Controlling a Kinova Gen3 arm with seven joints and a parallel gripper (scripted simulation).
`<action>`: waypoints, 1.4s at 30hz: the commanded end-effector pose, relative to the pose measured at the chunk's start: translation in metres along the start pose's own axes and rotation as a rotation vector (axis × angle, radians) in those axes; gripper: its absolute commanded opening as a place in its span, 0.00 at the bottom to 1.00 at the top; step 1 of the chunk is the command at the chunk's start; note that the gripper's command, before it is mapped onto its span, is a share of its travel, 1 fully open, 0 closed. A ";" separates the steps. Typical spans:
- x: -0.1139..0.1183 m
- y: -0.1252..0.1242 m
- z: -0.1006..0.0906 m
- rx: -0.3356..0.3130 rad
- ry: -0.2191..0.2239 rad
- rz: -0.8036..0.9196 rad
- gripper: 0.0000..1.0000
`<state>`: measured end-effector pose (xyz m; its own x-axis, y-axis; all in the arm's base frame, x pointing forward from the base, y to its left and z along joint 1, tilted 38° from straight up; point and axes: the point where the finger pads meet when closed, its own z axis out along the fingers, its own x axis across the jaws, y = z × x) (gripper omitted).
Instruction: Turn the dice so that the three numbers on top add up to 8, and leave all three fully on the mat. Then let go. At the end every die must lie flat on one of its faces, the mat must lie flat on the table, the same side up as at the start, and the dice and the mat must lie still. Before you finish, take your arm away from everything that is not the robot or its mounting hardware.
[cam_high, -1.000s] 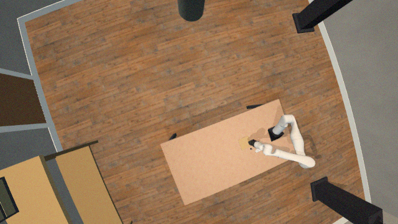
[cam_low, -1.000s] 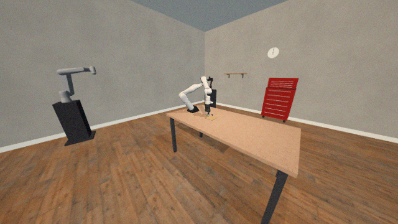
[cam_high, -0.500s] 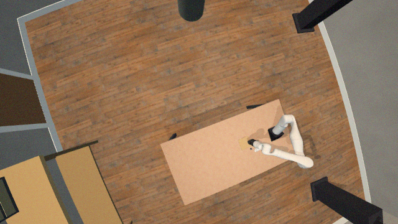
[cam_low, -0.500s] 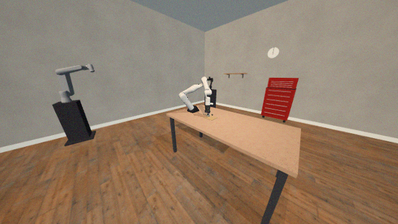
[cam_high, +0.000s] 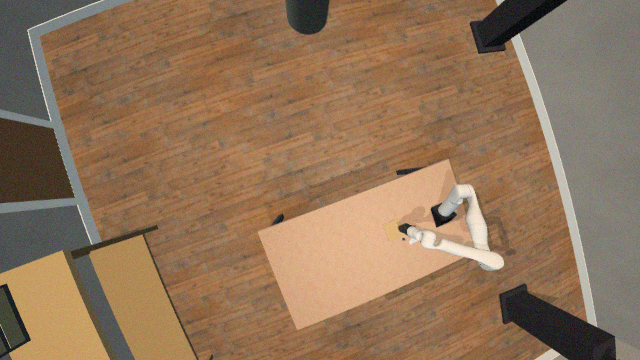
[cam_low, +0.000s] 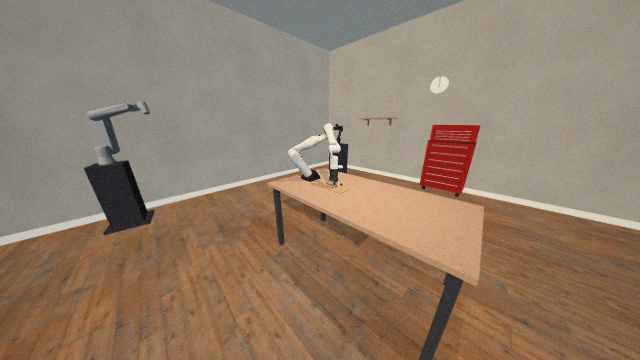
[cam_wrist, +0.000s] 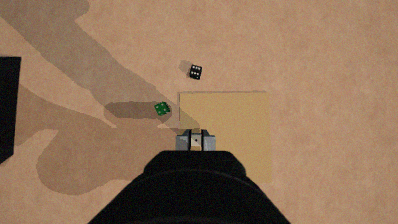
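The white, round-jointed arm is reaching down over the pale, finely speckled wooden table (cam_wrist: 325, 45), its gripper (cam_wrist: 196, 142) hanging above the near edge of the flat, square, mustard-yellow mat (cam_wrist: 235, 130). The two blocky grey fingers are clamping a small cream-coloured cube, the pale die (cam_wrist: 196, 140), which is filling the narrow gap between them; a single dark pip seems to be showing on its upward face, though the mark is too small to be sure of.

A glossy green die (cam_wrist: 162, 108) is lying on the bare table just beside the mat's left edge, turned at an angle to it and sitting partly in the arm's soft brown shadow. A black die (cam_wrist: 195, 72) with white pips is resting on the table near the mat's far left corner, also off the mat; its top face is showing several pips, too blurred to count exactly.

From the top view the mat (cam_high: 390, 230) is appearing as a small tan patch near the arm's black base (cam_high: 436, 218) at one end of the long rectangular table (cam_high: 340, 260). The mat is lying flat, its matte surface smooth and unmarked.
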<state>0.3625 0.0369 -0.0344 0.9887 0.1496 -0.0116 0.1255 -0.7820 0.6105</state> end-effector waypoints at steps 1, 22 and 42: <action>0.001 0.002 0.002 -0.002 0.004 -0.003 0.34; 0.000 0.002 0.002 -0.002 0.004 -0.011 0.34; -0.002 0.002 0.002 -0.002 0.004 -0.023 0.34</action>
<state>0.3598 0.0342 -0.0343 0.9865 0.1618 -0.0248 0.1430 -0.7778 0.6120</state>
